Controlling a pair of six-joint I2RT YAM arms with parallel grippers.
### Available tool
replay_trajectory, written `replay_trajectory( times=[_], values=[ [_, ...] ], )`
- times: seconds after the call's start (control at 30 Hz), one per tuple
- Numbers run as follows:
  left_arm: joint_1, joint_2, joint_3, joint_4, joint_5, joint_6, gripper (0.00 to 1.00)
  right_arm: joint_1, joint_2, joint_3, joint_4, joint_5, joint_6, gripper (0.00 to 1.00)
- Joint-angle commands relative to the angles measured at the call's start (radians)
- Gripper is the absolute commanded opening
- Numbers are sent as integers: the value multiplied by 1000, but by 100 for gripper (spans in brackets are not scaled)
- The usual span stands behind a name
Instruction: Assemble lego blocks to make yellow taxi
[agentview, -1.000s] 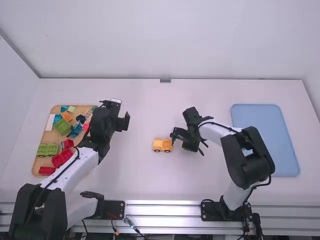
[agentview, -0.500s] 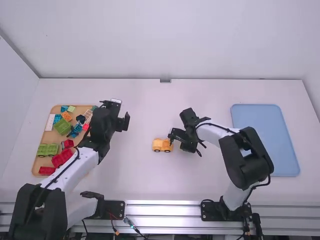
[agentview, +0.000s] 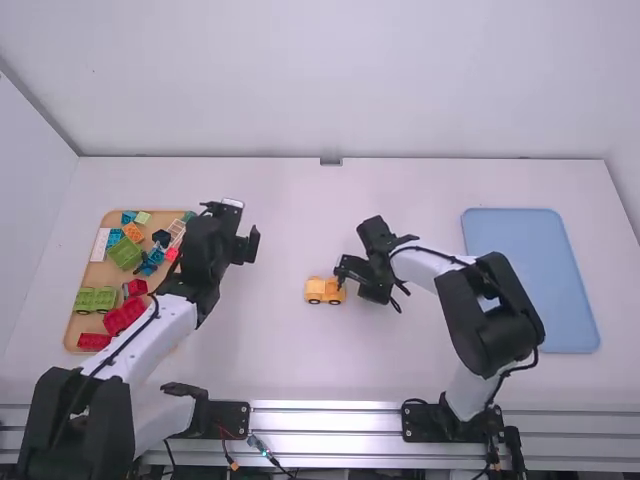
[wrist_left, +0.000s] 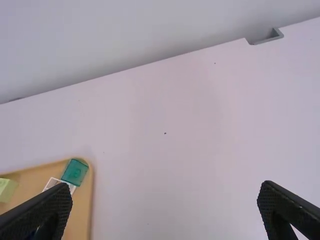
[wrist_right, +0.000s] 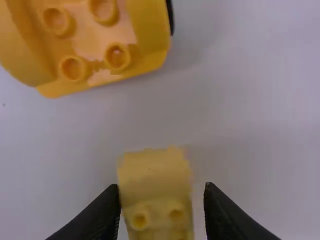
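"What's the biggest thing there?"

"The white counter (agentview: 250, 370). A blue tray (agentview: 530, 280) lies flat on its right side, and a tan tray (agentview: 74, 325) lies on the left, loaded with loose pieces."

"And the grippers?"

"The left gripper (agentview: 236, 221) is just right of the tan tray's far end, jaws spread wide with nothing between them. The right gripper (agentview: 341, 274) is near the middle, with its jaws partly open around a small block."

"Anything on wheels?"

"A green wheeled piece (agentview: 95, 300) in the tan tray, toward the left edge. The yellow vehicle (agentview: 322, 292) stands upright near the middle of the counter, by the right gripper. I can't tell whether they touch."

"Smaller bits?"

"A green block (agentview: 125, 253) in the tan tray, with red blocks (agentview: 124, 315) nearer, then an orange block (agentview: 133, 232) farther off. Last, the yellow block (wrist_right: 156, 180) between the right jaws, apart from the vehicle, two studs showing."
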Motion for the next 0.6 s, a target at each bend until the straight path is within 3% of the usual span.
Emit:
replay_trajectory(
  times=[0.0,0.27,0.57],
  values=[
    [-2,-18,-4,-2,-7,10,99,1,58,-2,-3,60,11,29],
    [-2,-18,-4,-2,-7,10,99,16,65,79,-113,45,21,29],
    [-2,-18,-4,-2,-7,10,99,11,65,84,-106,16,32,29]
  ],
)
